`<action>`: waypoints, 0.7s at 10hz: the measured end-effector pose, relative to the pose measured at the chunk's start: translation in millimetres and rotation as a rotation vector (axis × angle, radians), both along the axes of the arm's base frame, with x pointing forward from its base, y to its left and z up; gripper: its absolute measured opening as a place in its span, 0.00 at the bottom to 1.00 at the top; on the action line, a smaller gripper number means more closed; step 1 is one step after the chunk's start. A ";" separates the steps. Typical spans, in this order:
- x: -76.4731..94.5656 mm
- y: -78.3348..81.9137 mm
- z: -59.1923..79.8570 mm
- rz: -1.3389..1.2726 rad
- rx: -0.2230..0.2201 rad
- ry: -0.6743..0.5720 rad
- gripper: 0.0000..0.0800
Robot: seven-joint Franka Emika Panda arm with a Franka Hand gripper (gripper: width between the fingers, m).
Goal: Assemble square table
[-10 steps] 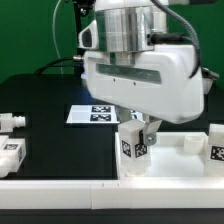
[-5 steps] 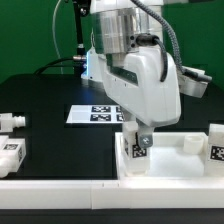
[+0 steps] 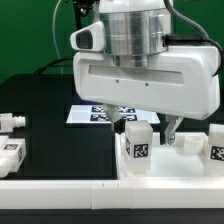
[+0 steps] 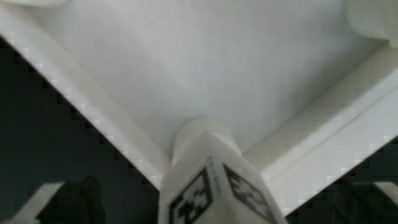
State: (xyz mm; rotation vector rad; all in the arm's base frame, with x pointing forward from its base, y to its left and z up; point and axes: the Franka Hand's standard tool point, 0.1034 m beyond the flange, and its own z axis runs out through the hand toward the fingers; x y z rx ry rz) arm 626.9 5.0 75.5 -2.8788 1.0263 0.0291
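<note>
**Edges and open room.** Dark table surface (image 3: 50, 90) shows between the marker board (image 3: 85, 113) and the long white bar (image 3: 60, 188) that runs along the near edge. Two loose legs (image 3: 10, 152) rest at the exterior view's left, well apart from the arm. At the exterior view's right the square table top (image 3: 180, 165) lies just behind the bar, and its raised rim walls the work area on the near side.

**Task's thing and pincer.** One upright leg (image 3: 137, 145) stands in the corner of the top toward the exterior view's left, with its tag facing the onlooker. In the wrist view it sits where two rim walls meet. The gripper (image 3: 146, 130) hangs directly over it, with its dark fingers (image 3: 171, 130) spread to either side of the leg. The wrist view shows a gap on both sides, so the jaws appear parted and not pressing the leg, though the hand's body hides part of this. A second leg (image 3: 216, 143) stands upright at the top's edge on the exterior view's right, near one finger.

**Arm pose.** The wrist points straight down, with the broad white hand turned flat toward the onlooker.
</note>
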 end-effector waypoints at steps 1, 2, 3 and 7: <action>0.0 -0.5 0.0 0.069 -0.003 -0.006 0.81; 0.1 -0.6 0.1 0.136 -0.005 -0.011 0.81; 2.6 -2.1 2.6 0.349 -0.039 -0.022 0.81; 5.7 -1.9 4.8 0.496 -0.051 -0.035 0.64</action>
